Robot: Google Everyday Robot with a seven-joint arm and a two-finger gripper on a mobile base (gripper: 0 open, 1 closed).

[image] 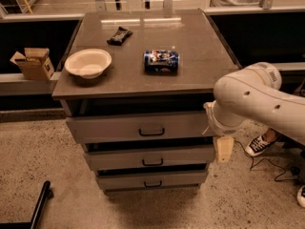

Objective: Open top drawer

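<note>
The top drawer (119,127) is the widest of three grey drawers under the tabletop, with a black bar handle (151,132) at its middle. Its front stands slightly out from the cabinet, with a dark gap above it. My gripper (223,149) hangs from the white arm (252,99) at the right end of the drawer's front, to the right of the handle and about level with the gap between the top and middle drawers. The arm covers the right end of the drawer's front. The two narrower drawers (150,157) sit below.
On the tabletop (200,56) are a white bowl (88,62), a blue can (161,61) lying on its side and a black packet (119,35). A cardboard box (33,63) sits on the left ledge. A shoe (257,145) and cables lie at the right, and a black pole (39,208) at the bottom left.
</note>
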